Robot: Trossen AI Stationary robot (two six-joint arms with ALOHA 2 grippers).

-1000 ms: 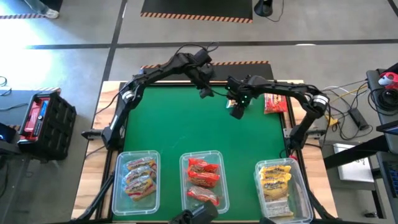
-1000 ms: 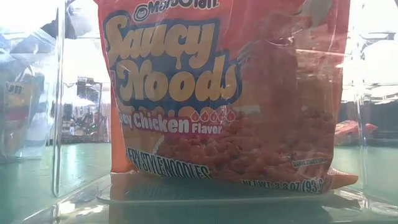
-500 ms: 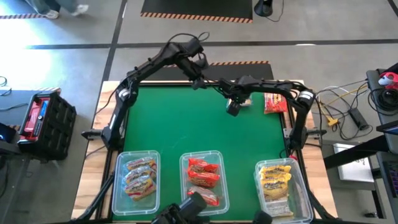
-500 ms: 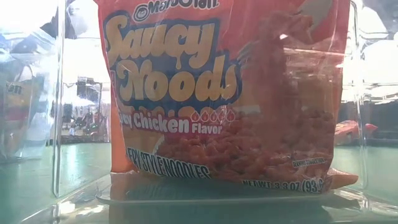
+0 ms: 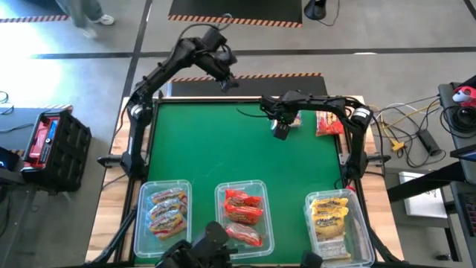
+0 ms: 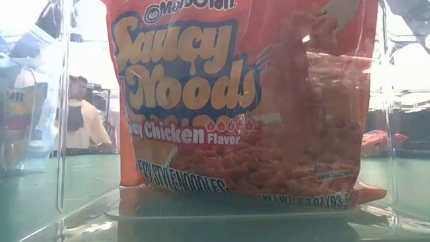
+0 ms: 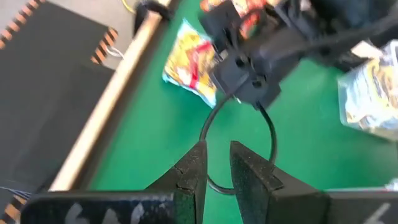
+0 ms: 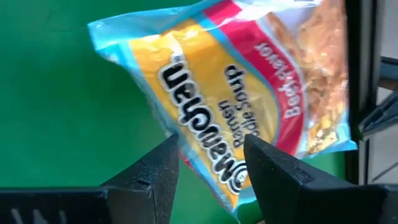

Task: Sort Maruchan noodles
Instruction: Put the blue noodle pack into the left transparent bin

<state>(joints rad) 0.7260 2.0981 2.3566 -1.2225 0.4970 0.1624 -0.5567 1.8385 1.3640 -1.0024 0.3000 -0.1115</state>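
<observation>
Since a second earlier, the left tool (image 5: 225,82), fingers slightly apart, had swung back beyond the far edge of the green bench (image 5: 216,160), while the right tool (image 5: 281,128) stayed low over a yellow Maruchan packet (image 8: 249,106) reading "Ramen Noodle Soup, Beef Flavor", its fingers (image 8: 273,171) spread to either side of the packet's edge, not gripping it. Nearby lay a red packet (image 5: 329,123); three clear bins (image 5: 162,218) along the near edge held sorted packets, the middle one a "Saucy Noods" chicken-flavor pack (image 6: 242,101).
</observation>
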